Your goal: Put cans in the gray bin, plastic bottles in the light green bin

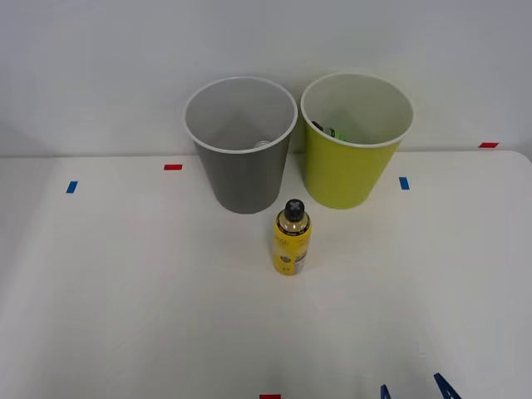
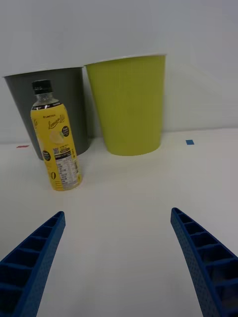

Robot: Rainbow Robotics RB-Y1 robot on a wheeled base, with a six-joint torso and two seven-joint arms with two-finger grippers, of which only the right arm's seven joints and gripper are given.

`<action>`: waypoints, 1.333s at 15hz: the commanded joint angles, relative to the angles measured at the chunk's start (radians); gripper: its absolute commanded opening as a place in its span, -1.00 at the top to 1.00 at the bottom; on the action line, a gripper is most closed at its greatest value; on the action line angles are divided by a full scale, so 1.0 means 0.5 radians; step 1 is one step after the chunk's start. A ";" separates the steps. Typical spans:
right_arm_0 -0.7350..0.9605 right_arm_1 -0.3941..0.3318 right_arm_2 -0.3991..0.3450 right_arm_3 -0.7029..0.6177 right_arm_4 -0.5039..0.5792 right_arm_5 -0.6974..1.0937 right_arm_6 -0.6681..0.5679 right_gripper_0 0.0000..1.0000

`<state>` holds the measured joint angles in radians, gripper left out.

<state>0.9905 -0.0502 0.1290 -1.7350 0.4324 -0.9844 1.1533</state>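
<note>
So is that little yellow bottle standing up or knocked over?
Standing upright. The yellow bottle rests on its base on the table, black cap on top, just in front of the gray bin.

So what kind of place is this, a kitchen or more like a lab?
Most likely a lab test bench, not a kitchen: a plain white table against a bare wall, with coloured tape markers on it, and a gray bin and a light green bin staged behind one yellow bottle.

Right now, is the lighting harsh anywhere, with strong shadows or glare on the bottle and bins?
Front view: soft, even light; the yellow bottle and gray bin cast only faint shadows on the white table. Wrist view: the bottle's label reads sharply without glare, the light green bin is evenly lit, and the open pincer has its fingers close at the corners.
</note>
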 commanded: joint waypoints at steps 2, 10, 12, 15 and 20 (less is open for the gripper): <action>-0.014 -0.007 0.009 0.000 0.132 -0.001 0.126 -0.45; -0.002 -0.068 0.064 0.000 -0.006 0.002 0.240 -0.45; -0.002 -0.068 0.064 0.000 -0.006 0.002 0.240 -0.45; -0.002 -0.068 0.064 0.000 -0.006 0.002 0.240 -0.45; -0.002 -0.068 0.064 0.000 -0.006 0.002 0.240 -0.44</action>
<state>0.9894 -0.0843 0.1610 -1.7350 0.4298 -0.9835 1.2731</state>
